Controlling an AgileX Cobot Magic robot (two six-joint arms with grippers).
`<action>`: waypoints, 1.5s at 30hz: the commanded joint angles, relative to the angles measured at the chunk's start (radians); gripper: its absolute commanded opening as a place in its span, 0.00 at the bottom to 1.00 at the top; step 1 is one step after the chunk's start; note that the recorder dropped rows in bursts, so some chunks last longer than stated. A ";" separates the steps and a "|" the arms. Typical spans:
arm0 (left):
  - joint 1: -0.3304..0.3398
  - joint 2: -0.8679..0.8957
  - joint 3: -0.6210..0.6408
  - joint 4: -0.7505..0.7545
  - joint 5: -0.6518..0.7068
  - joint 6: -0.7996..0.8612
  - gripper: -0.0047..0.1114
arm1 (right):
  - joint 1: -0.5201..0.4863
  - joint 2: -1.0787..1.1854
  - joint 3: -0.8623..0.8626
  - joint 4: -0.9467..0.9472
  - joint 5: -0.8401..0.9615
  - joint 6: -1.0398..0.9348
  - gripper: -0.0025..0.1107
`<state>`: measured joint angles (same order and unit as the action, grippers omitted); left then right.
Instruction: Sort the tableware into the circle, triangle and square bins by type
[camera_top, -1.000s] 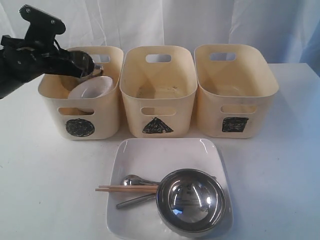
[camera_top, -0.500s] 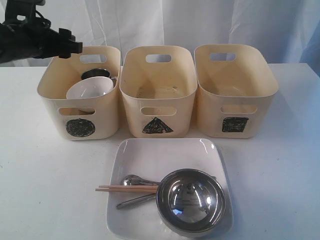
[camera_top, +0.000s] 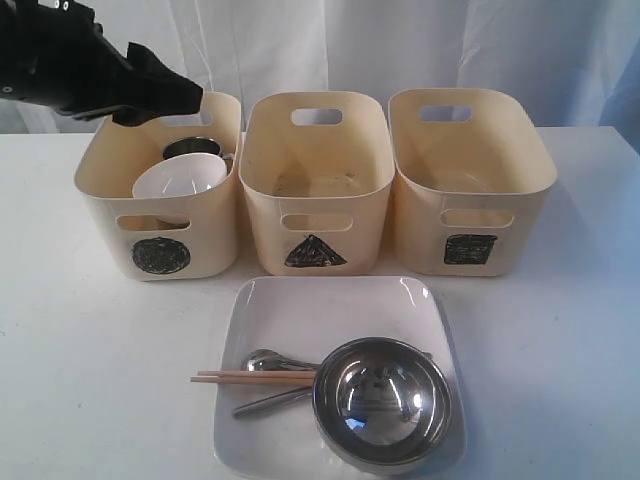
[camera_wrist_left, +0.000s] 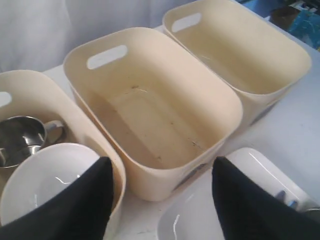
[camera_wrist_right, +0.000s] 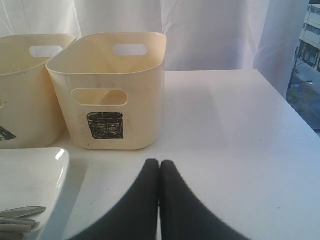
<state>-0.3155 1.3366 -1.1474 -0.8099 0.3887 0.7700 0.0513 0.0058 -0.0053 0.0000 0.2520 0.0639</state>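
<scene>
The white table (camera_top: 560, 330) carries three cream bins in a row: the circle bin (camera_top: 105, 215) on the left, the triangle bin (camera_top: 262, 230) in the middle and the square bin (camera_top: 420, 235) on the right. In front of the triangle bin lies the large white square plate (camera_top: 300, 310). On its right front part sits the large steel bowl (camera_top: 382, 400), upright. The small white bowl (camera_top: 180, 183) leans tilted inside the circle bin, and a steel mug (camera_top: 192, 148) stands behind it in the same bin.

The wooden chopsticks (camera_top: 255, 377) lie across the plate's left side, their ends touching the steel bowl, with the steel cutlery (camera_top: 268, 360) just beside and under them.

The left hand (camera_top: 165, 105) hangs above the circle bin's rear left rim with its fingers spread and nothing between them – the white bowl and mug lie below it, apart from it. The right hand (camera_wrist_right: 159, 167) has its fingers pressed together, low over bare table, near the square bin and apart from all the tableware
</scene>
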 joint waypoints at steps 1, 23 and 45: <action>0.000 -0.039 -0.007 -0.010 0.116 -0.016 0.57 | -0.002 -0.006 0.005 0.000 -0.011 0.001 0.02; 0.000 -0.045 -0.004 -0.009 0.295 -0.060 0.57 | -0.002 -0.006 0.005 0.000 -0.011 0.001 0.02; 0.000 0.026 0.001 -0.012 0.329 -0.062 0.57 | -0.002 -0.006 0.005 0.000 -0.011 0.001 0.02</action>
<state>-0.3155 1.3365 -1.1474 -0.8080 0.6893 0.7138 0.0513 0.0058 -0.0053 0.0000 0.2520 0.0639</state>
